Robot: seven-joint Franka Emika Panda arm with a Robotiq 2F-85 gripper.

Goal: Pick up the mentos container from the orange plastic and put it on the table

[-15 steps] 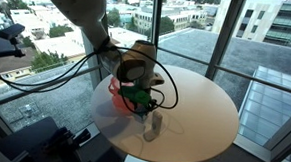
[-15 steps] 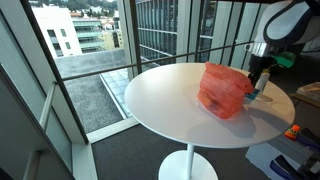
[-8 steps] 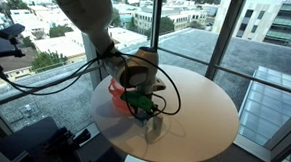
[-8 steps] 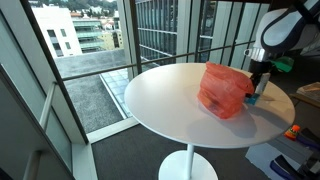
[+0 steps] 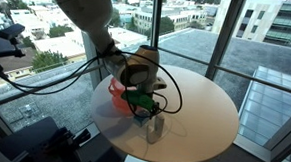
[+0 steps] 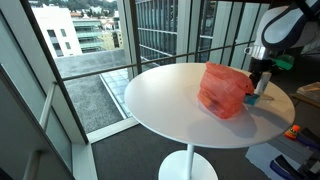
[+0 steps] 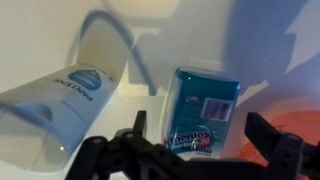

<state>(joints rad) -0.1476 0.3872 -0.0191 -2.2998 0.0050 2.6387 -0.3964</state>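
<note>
Wrist view, mentos container (image 7: 207,105) between the two fingers of the pincer (image 7: 195,145), not clamped, the pincer open, over the pale surface (image 7: 40,40), grey cylinder (image 7: 60,100) near, orange plastic (image 7: 300,120) alongside.

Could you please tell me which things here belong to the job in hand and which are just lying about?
Part of the job:
mentos container
orange plastic bag
table
gripper, jaws either side of the container

Just lying about:
pale grey cylinder beside the bag
</note>
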